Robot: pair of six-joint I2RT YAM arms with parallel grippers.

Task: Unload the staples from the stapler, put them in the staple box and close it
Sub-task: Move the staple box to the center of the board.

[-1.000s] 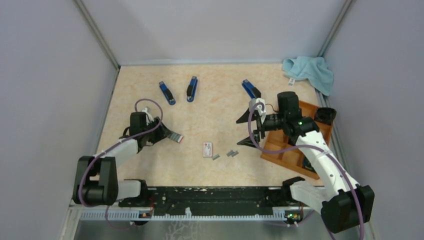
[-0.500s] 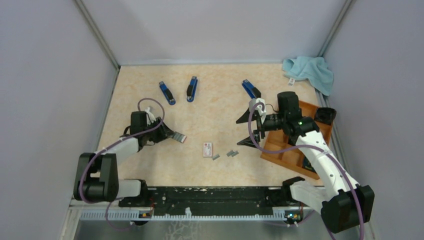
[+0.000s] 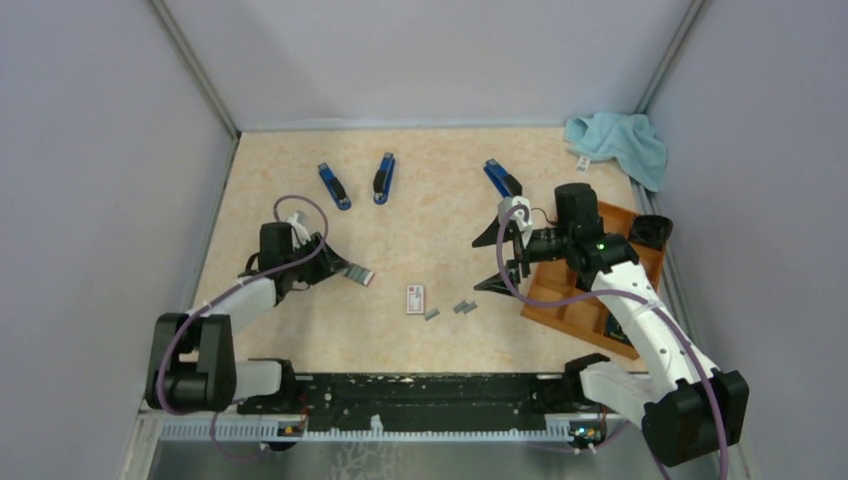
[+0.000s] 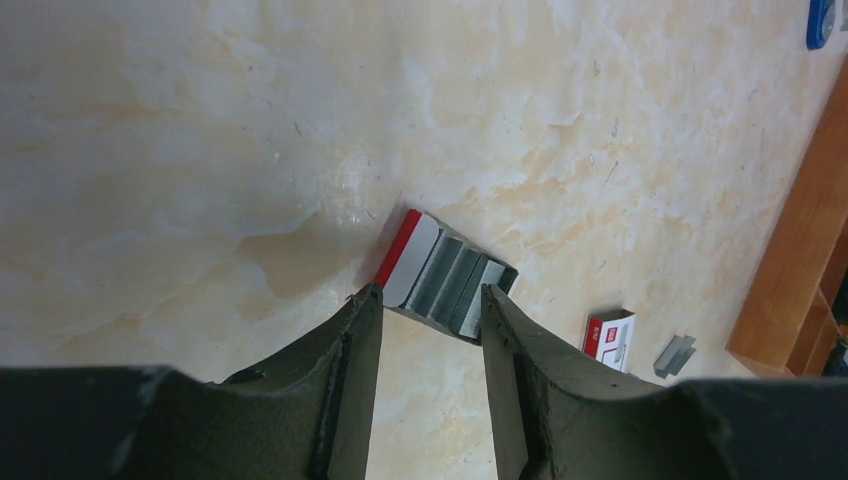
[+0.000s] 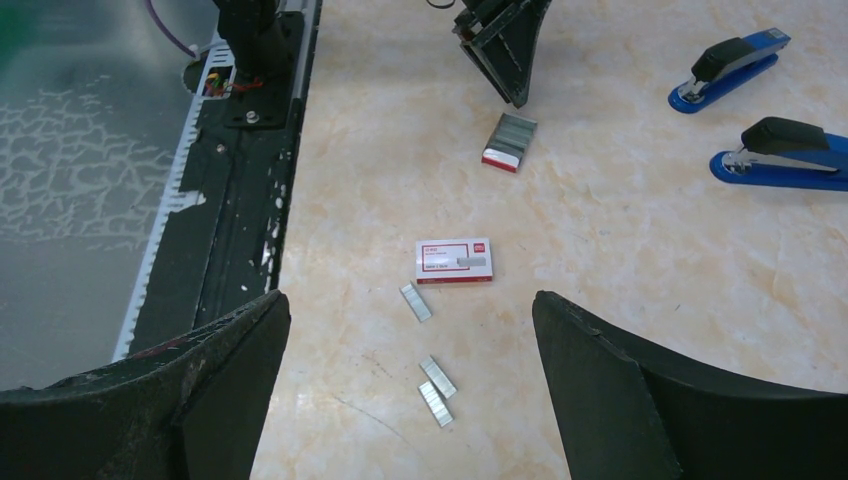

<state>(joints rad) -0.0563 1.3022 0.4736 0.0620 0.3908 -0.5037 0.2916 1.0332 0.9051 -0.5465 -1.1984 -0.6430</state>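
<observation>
Three blue staplers lie at the back: one (image 3: 334, 186), a second (image 3: 384, 178) and a third (image 3: 503, 179). Loose grey staples (image 3: 464, 307) lie near the table's middle, below my right gripper (image 3: 485, 263), which hangs open above them with nothing between its fingers. The right wrist view shows these staples (image 5: 437, 375) between its wide fingers. My left gripper (image 4: 428, 295) is partly open at the near end of a small open staple tray (image 4: 445, 275) with a red end, filled with staple strips. This tray (image 3: 357, 273) sits left of centre.
A small white box with a red label (image 3: 415, 298) lies beside the loose staples. A wooden compartment tray (image 3: 580, 290) stands at the right under the right arm, with a black object (image 3: 650, 230) behind it. A light blue cloth (image 3: 618, 140) lies in the back right corner.
My left gripper's jaws have narrowed at the staple tray, and the tray has shifted slightly to the right. The right arm has not moved.
</observation>
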